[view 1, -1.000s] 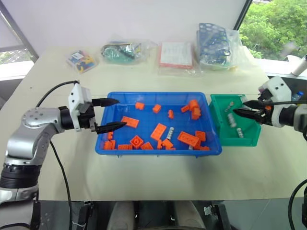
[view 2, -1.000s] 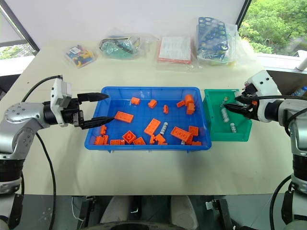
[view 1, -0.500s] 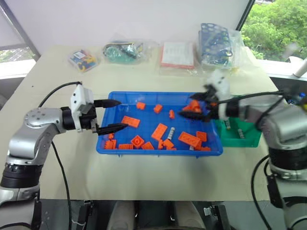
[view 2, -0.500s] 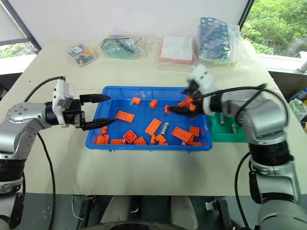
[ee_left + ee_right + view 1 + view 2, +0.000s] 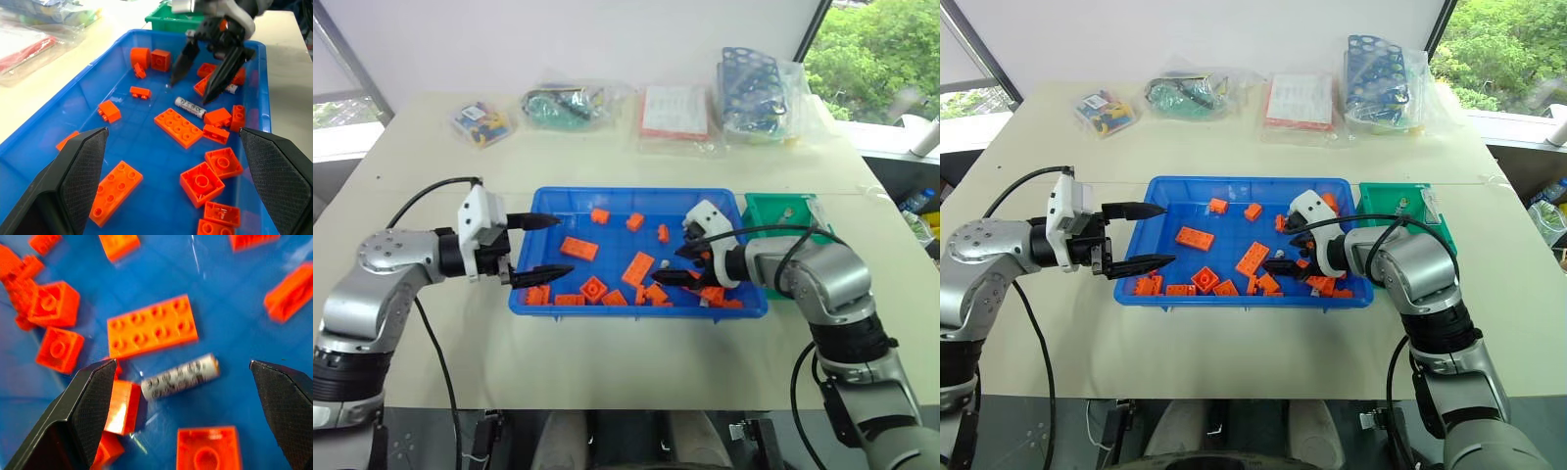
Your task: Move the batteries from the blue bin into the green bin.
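The blue bin [image 5: 524,294] sits mid-table, strewn with orange bricks [image 5: 637,267]. One silvery battery [image 5: 190,106] lies on the bin floor among them, and a second battery [image 5: 231,88] lies near the bin's front wall. My right gripper [image 5: 671,264] hangs open just above the first battery [image 5: 180,376], one finger on each side, not touching it. Over the bin's left end, my left gripper [image 5: 563,245] is open and empty. The green bin [image 5: 1400,196] stands against the blue bin's right side, partly hidden by my right arm.
Several clear plastic bags lie along the far side of the table: small parts [image 5: 480,122], cables [image 5: 570,106], a booklet [image 5: 674,113] and a blue perforated rack [image 5: 754,83]. Bare tabletop runs in front of the bins to the near edge.
My right gripper swung left from over the green bin to over the blue bin, dropped lower and opened wider. The left gripper stayed where it was.
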Controlling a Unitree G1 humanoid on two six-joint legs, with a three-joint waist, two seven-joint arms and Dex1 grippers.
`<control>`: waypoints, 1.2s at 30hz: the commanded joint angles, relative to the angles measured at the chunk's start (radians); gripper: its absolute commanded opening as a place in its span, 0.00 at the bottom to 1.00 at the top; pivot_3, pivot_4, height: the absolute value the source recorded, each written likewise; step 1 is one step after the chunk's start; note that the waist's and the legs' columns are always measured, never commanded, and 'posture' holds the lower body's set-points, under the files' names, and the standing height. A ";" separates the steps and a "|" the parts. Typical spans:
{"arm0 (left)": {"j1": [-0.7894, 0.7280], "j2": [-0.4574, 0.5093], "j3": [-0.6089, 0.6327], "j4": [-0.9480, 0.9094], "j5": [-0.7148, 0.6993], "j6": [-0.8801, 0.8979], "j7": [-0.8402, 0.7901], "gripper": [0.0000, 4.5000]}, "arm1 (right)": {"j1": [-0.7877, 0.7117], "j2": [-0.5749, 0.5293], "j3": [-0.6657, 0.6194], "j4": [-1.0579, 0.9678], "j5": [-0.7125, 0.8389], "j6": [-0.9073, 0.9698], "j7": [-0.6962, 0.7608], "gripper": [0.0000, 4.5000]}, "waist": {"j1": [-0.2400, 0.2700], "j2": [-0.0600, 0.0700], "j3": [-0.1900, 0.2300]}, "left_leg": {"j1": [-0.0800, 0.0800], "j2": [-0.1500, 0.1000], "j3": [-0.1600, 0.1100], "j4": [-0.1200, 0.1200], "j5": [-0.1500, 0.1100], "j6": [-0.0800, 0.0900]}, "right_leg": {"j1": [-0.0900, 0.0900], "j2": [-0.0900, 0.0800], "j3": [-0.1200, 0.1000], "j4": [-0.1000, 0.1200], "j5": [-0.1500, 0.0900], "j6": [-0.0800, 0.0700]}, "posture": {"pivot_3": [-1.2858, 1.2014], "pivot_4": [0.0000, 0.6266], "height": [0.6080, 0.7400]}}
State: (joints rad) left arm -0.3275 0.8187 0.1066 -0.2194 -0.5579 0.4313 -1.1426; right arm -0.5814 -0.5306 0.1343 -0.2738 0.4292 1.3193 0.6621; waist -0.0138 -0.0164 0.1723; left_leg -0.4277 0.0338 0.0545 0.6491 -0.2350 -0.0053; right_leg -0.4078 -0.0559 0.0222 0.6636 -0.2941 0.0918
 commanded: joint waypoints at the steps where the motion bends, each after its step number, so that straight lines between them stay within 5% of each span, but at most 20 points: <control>1: -0.012 0.014 0.034 -0.029 -0.015 0.000 0.007 1.00 | 0.013 0.002 -0.012 -0.045 0.023 -0.003 -0.014 0.99 | 0.000 0.000 0.000 | 0.000 0.000 0.000 0.000 0.000 0.000 | 0.000 0.000 0.000 0.000 0.000 0.000 | 0.52 0.24 1.00; 11: -0.038 0.012 0.028 -0.012 -0.015 -0.002 0.008 1.00 | 0.026 -0.154 0.185 0.040 -0.155 -0.393 0.076 0.99 | 0.000 0.000 0.000 | 0.000 0.000 0.000 0.000 0.000 0.000 | 0.000 0.000 0.000 0.000 0.000 0.000 | 0.52 0.24 1.00; 17: -0.042 0.011 0.032 -0.008 -0.013 -0.005 0.009 1.00 | -0.006 -0.175 0.186 0.117 -0.194 -0.498 0.139 0.99 | 0.000 -0.001 0.000 | 0.000 0.000 0.000 0.000 0.000 0.000 | 0.000 0.001 0.000 0.000 0.000 0.000 | 0.52 0.24 1.00; 36: -0.038 0.011 0.040 -0.011 -0.008 -0.012 0.023 1.00 | -0.029 -0.049 0.195 0.122 -0.201 -0.433 0.137 0.99 | 0.000 -0.001 0.000 | 0.000 0.000 0.000 0.000 0.000 0.000 | 0.000 0.001 0.000 0.000 0.000 0.000 | 0.52 0.24 1.00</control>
State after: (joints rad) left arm -0.3557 0.8196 0.1141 -0.2153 -0.5581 0.4309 -1.1202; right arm -0.5906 -0.5877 0.3365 -0.1598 0.2409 0.9047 0.8130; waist -0.0134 -0.0172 0.1718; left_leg -0.4273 0.0338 0.0544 0.6493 -0.2350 -0.0053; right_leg -0.4074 -0.0550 0.0221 0.6634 -0.2941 0.0919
